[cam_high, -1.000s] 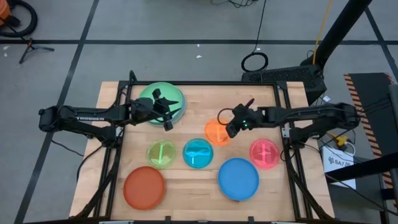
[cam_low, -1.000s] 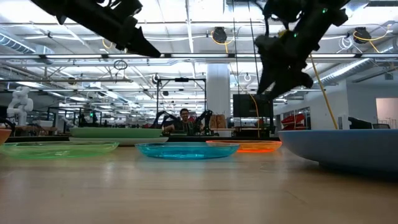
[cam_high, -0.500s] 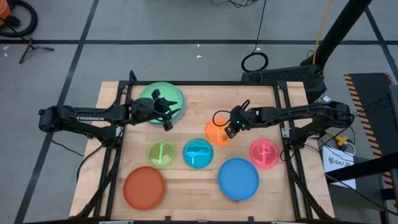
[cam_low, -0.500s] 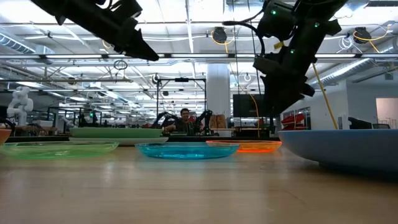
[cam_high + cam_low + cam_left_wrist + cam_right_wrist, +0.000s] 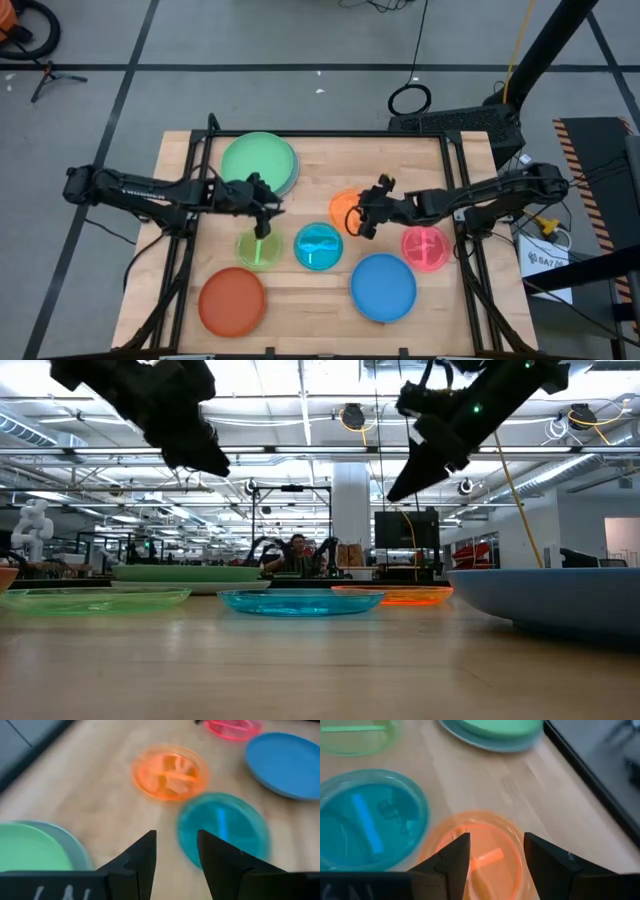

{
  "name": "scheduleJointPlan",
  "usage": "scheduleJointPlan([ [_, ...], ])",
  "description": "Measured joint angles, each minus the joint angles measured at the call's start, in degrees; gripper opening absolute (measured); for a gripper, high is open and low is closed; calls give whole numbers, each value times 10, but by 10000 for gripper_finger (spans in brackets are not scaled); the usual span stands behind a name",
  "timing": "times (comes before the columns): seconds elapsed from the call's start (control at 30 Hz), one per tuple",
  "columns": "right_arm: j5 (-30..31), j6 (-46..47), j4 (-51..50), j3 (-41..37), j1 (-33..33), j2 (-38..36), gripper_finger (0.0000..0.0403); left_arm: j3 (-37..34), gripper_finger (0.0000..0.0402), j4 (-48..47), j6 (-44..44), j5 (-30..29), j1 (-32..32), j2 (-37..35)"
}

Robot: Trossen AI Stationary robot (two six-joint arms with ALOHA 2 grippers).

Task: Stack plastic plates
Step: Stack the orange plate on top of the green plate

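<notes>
Eight round plastic plates lie flat and face up on the wooden table (image 5: 420,160), none showing a long axis, as two dark arms reach in from either side. Seven spots are occupied: at the far left corner the green plate (image 5: 259,164) sits stacked on the light blue plate (image 5: 291,181), of which only a crescent of rim shows. The other two large opaque plates lie singly near the front edge, the red-orange plate (image 5: 232,301) at the left and the blue plate (image 5: 383,287) right of centre. The four smaller translucent plates stay unstacked across the middle: the lime plate (image 5: 259,248), the cyan plate (image 5: 319,246) just beside it, the orange plate (image 5: 345,211) a little farther back, and the pink plate (image 5: 426,247) toward the right edge. The lime and cyan plates each show a bright strip of shine across the middle. The left gripper (image 5: 264,208) hangs above the bare wood between the green stack and the lime plate, fingers parted and empty in its wrist view. The right gripper (image 5: 361,218) hovers over the right side of the orange plate, its two fingers spread apart with nothing between them, clear of the table in the low view.
</notes>
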Motion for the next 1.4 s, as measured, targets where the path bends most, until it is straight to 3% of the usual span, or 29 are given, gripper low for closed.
scheduleJointPlan([
  [0.37,-1,-124,62,0,28,0,178,0,150,-100,-193,31,-123,0],
  [0.87,-1,-128,64,0,16,0,178,0,150,-233,-391,147,-234,0],
  [1.03,-1,-117,64,0,7,0,178,0,150,-325,-478,149,-272,0],
  [1.4,0,-116,64,0,-3,0,178,0,150,-349,-452,77,-354,0],
])
